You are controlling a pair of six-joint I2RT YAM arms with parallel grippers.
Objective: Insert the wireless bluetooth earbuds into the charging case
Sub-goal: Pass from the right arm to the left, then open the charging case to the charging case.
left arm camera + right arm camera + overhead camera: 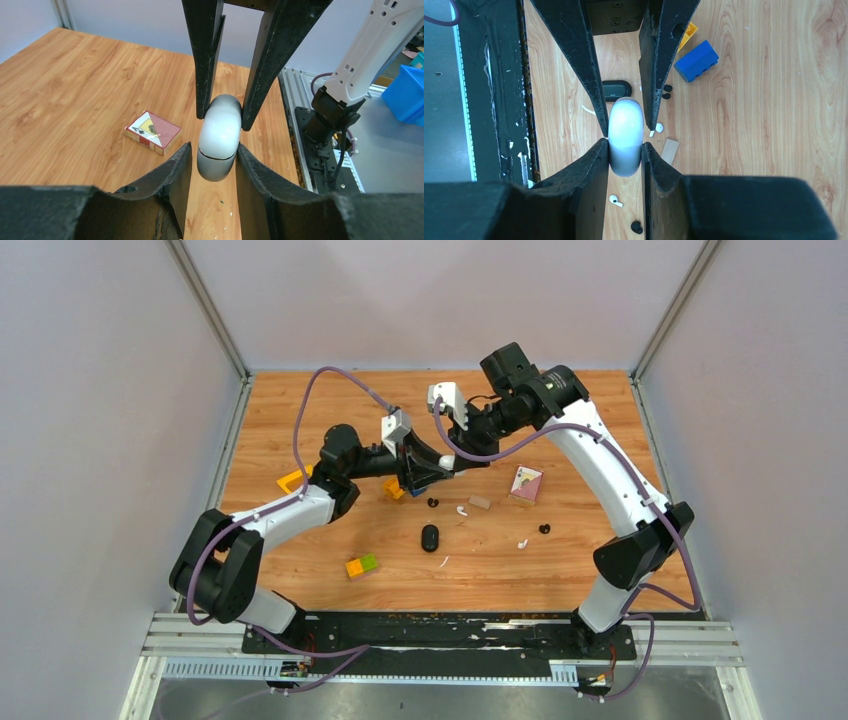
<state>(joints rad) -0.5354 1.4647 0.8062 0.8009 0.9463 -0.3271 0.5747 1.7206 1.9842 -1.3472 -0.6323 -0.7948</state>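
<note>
1. Above the table's middle, the white case hangs in the air, closed, with a gripper on each end.
2. The right gripper is narrow and pinches the case, both pads pressed to its sides. Treat this as the sure hold and do not slacken it.
3. The left gripper stands narrow around the other end, near the lid seam. I cannot tell whether its pads press the shell or only flank it.
4. As I read it, the case is being passed across or set up for opening. Either way, only one gripper should change its grip at a time. The shell looks smooth and rounded, so a weak pinch could let it squirt out.
5. If the left gripper lets go, it should back straight out along its own fingers. A sideways pull could twist the case in the right gripper's pinch.
6. For opening, one gripper belongs on the body below the seam and the other on the lid alone. A pinch across the seam would hold it shut.
7. No bud is in yet. The white buds and black buds lie loose on the table. One of each lies near the black case, and the others lie nearer the right arm.
8. Stay high while over them, and set the case down on bare wood, apart from the buds.
9. White buds likely go to the white case and black buds to the black case.
</note>
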